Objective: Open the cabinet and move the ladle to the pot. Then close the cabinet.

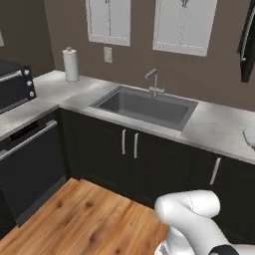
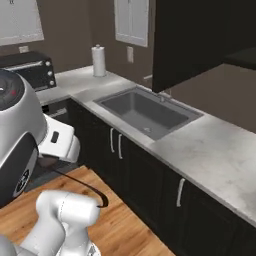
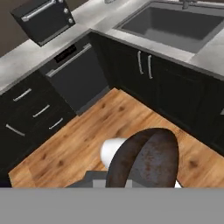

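Ladle in hand above the floor, cabinet open.
Left base view: the cabinet (image 1: 246, 45) door stands edge-on at upper right, beyond the sink (image 1: 107, 102). Right base view: that door hangs swung out above the sink; its inside is too dark to read. Hand view: the gripper is clamped on the ladle (image 3: 146, 159), whose dark speckled bowl leans up-right over the wood floor (image 3: 87, 135), its handle hidden.

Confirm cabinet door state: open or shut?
Open: the cabinet door stands swung out from the wall, above the counter.
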